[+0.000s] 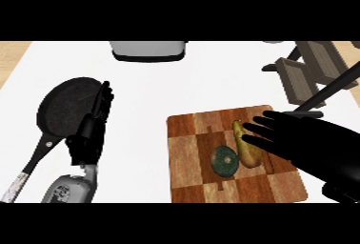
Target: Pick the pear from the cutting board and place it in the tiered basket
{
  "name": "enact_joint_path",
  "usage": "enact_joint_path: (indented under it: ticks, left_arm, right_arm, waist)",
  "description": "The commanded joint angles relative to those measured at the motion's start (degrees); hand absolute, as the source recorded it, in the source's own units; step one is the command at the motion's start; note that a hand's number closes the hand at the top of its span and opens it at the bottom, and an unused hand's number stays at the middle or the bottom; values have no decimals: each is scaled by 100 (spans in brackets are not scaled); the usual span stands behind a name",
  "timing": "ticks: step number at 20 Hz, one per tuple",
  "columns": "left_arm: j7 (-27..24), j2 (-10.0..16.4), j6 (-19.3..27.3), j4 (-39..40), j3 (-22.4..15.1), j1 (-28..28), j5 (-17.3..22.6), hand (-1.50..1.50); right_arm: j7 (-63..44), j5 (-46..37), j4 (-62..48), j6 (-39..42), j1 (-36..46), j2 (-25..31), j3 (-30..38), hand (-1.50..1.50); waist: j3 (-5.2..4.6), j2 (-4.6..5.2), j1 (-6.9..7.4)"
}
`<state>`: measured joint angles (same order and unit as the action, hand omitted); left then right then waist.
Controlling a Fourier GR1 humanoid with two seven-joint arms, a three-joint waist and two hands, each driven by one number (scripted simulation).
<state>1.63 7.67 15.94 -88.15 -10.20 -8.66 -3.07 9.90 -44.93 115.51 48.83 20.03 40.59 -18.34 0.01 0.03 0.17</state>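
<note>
A yellow-brown pear lies near the middle of the checkered wooden cutting board, stem end pointing away. My right hand hovers just right of it, open, with straight fingers reaching over the pear's right side. The tiered basket of brown wood on a black stand sits at the far right. My left hand rests at the left with fingers up, open, beside a frying pan.
A dark green round object lies on the board, touching the pear's left side. A black frying pan with a long handle lies at the left. A grey appliance stands at the far edge.
</note>
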Motion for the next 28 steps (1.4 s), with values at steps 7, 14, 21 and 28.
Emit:
enact_joint_path:
  ticks: [7,14,21,28]
  left_arm:
    - [262,-179,-10,-99,50,-119,-278,0]
    - [95,-126,-277,-132,255,15,-224,0]
    - [183,-152,-524,-223,391,59,-163,0]
    - [-26,-314,-418,89,447,30,-381,0]
  right_arm:
    - [408,-1226,-849,-840,62,-483,-186,-150]
    - [1131,-1439,-1472,-1165,-233,-399,255,-150]
    - [1165,-1827,-1648,-859,-72,-943,72,-150]
    - [1406,-1998,-2087,-903,213,-1274,132,-150]
  waist:
    - [-1,1,5]
    - [-1,0,-4]
    - [-2,-5,1]
    - [-3,-2,-3]
